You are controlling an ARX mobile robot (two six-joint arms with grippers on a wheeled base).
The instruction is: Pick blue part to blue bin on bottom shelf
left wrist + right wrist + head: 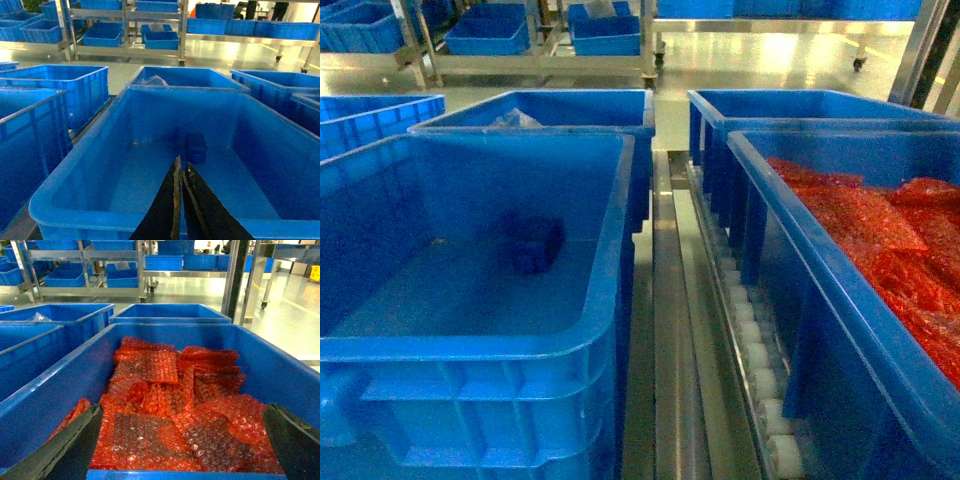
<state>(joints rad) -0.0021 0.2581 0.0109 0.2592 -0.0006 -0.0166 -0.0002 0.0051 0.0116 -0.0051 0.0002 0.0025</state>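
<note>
I judge the placing not done yet: the blue part [533, 243] still lies on the floor of the big blue crate in front of me, toward the far wall at about 1 o'clock from my left gripper [181, 172]. That gripper's fingers are pressed together, empty — hovering over the near rim. My right gripper [182, 440] stands wide over the red bags [170, 405]. Next I'd open the left gripper to pick the part.

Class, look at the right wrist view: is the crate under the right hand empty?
No. The crate is filled with red bubble-wrap bags.
</note>
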